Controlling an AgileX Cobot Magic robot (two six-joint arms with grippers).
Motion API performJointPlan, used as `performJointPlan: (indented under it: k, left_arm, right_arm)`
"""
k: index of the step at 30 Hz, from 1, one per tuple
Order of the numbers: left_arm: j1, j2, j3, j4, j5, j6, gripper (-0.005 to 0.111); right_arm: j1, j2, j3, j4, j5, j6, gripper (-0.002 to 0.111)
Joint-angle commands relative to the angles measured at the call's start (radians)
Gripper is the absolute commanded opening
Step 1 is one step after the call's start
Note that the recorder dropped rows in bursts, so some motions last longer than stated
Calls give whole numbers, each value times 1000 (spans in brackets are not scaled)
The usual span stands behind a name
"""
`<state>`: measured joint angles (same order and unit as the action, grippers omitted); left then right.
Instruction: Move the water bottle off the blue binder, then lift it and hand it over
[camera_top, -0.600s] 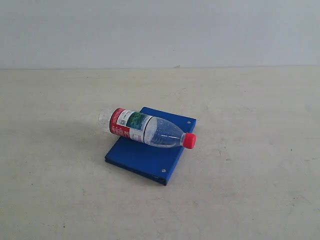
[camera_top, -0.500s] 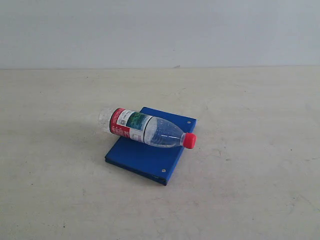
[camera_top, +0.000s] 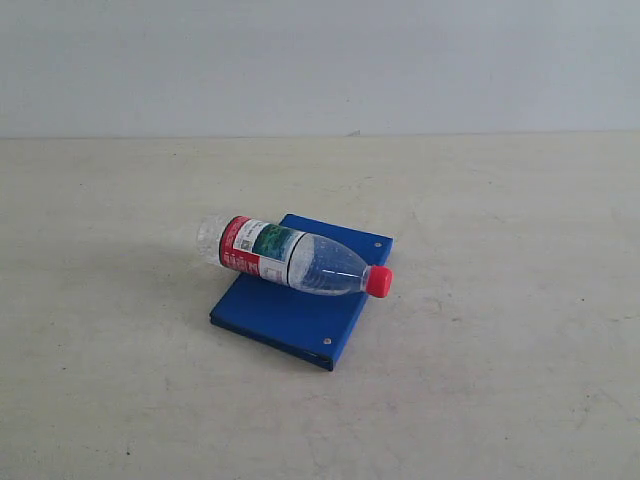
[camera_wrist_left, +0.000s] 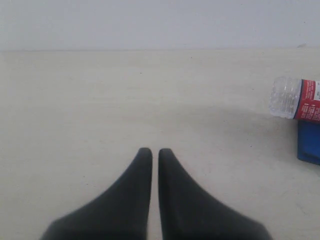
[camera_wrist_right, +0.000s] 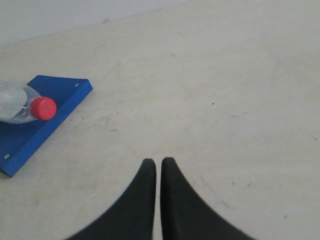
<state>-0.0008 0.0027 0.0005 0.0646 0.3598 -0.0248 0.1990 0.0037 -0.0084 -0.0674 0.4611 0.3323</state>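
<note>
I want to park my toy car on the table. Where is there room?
Bare table lies all around: right of the red cap, left of the bottle, and in front of the binder. The only crowded spot is the middle, where the bottle lies across the binder.

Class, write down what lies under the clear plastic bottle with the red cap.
The flat deep-blue rectangular binder lies under the clear plastic bottle, whose base overhangs its edge. The cover directly beneath the bottle is hidden.
</note>
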Motion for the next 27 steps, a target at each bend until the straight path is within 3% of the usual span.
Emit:
performJointPlan:
  k: [1,7,27]
  left_arm:
    - [-8,-3,0,-1,0,1,4]
    - [-8,-3,0,-1,0,1,4]
    - [-8,-3,0,-1,0,1,4]
  right_arm:
    - [0,-4,-5,67,-210,24,0]
    - [0,-4,-5,353,-431,174,0]
    - [0,-4,-5,353,-339,140,0]
